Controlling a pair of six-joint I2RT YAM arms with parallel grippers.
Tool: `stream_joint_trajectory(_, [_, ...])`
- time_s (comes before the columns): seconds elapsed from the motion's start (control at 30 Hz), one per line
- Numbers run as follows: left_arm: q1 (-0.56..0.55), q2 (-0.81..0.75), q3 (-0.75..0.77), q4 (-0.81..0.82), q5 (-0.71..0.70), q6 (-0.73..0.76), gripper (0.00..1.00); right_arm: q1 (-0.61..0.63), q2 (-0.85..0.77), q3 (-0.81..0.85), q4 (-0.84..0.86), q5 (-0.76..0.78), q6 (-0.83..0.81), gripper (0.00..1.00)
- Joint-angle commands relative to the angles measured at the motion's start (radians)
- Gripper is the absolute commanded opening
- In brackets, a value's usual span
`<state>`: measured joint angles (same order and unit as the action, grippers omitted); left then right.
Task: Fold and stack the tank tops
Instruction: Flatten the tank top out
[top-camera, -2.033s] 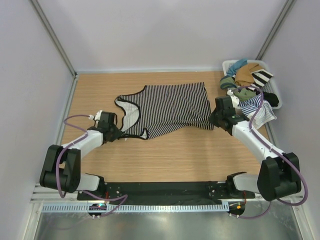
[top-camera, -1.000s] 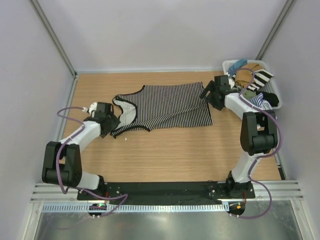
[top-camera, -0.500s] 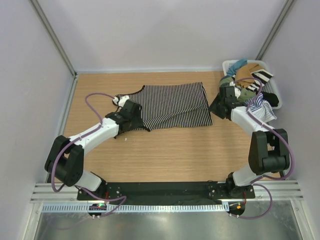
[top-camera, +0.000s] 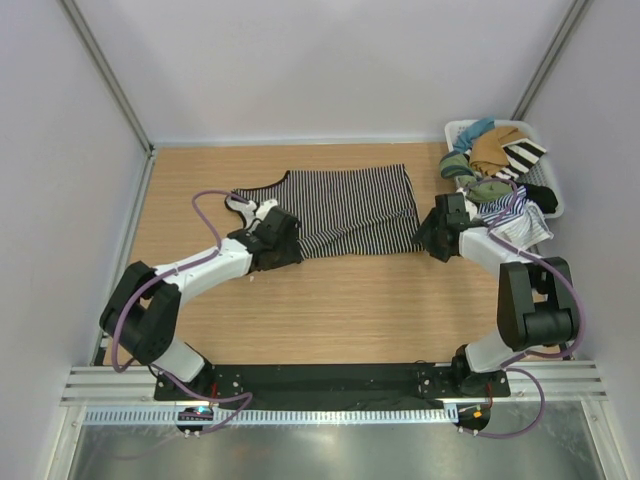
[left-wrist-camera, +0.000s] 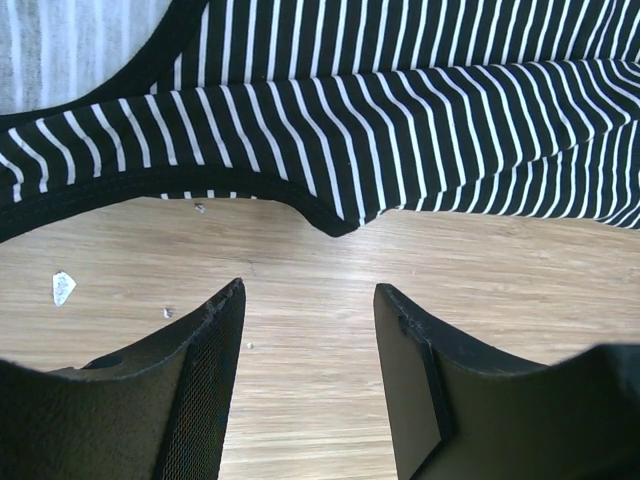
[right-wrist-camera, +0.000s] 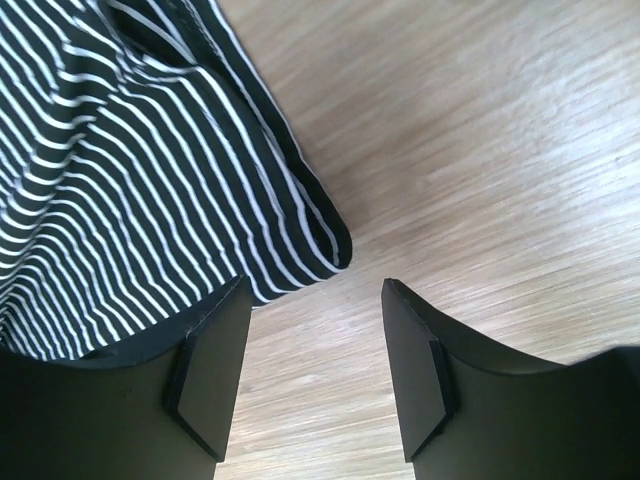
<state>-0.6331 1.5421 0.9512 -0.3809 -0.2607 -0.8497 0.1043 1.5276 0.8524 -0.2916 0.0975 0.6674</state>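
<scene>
Top external view: the black-and-white tank top lies spread flat on the wooden bench, toward the rear middle, straps to the left and hem to the right. The left gripper sits at the top's near-left edge and the right gripper at its near-right hem corner. The blue-and-white tank top hangs over the near side of the basket at the rear right, among other clothes.

Left wrist view: the gripper's fingers stand apart with bare wood between them, holding nothing. The striped armhole edge lies just ahead, and a small white scrap rests on the bench to the left.

Right wrist view: the fingers are likewise spread and hold nothing. The hem corner lies just ahead of the gap between them.
</scene>
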Motion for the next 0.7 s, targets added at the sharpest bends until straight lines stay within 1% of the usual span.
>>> stream_joint_trajectory(0.0, [-0.016,0.009,0.026,0.042,0.005,-0.002,0.56,0.000,0.015,-0.015,0.068,-0.007,0.038,0.61])
stream_joint_trajectory(0.07, [-0.022,0.019,0.026,0.046,0.008,-0.003,0.55,0.002,0.037,-0.018,0.075,-0.010,0.043,0.60])
stream_joint_trajectory(0.1, [-0.025,0.030,0.029,0.048,0.011,-0.002,0.54,0.003,0.045,-0.021,0.091,-0.012,0.044,0.56])
stream_joint_trajectory(0.17, [-0.030,0.039,0.035,0.048,0.018,0.011,0.51,0.003,0.063,-0.024,0.101,-0.010,0.046,0.52])
stream_joint_trajectory(0.2, [-0.033,0.052,0.041,0.048,0.021,0.014,0.51,0.003,0.066,-0.026,0.103,-0.005,0.046,0.41])
stream_joint_trajectory(0.27, [-0.039,0.062,0.047,0.039,0.021,0.020,0.50,0.003,0.069,-0.024,0.106,0.010,0.043,0.31])
stream_joint_trajectory(0.3, [-0.042,0.072,0.052,0.036,0.018,0.023,0.50,0.002,0.069,-0.026,0.109,0.018,0.040,0.22])
stream_joint_trajectory(0.33, [-0.046,0.078,0.054,0.031,0.017,0.023,0.50,0.003,0.069,-0.030,0.111,0.019,0.041,0.17])
stream_joint_trajectory(0.37, [-0.046,0.082,0.052,0.025,0.011,0.021,0.53,0.003,0.068,-0.030,0.115,0.015,0.031,0.11])
stream_joint_trajectory(0.4, [-0.046,0.087,0.052,0.027,0.008,0.012,0.54,0.003,0.074,-0.032,0.133,-0.010,0.021,0.01])
stream_joint_trajectory(0.57, [-0.046,0.122,0.043,0.086,-0.015,0.001,0.55,0.005,0.077,-0.035,0.147,-0.009,0.014,0.01])
stream_joint_trajectory(0.67, [-0.045,0.150,0.061,0.106,0.003,0.005,0.54,0.005,0.074,-0.035,0.147,-0.007,0.006,0.01])
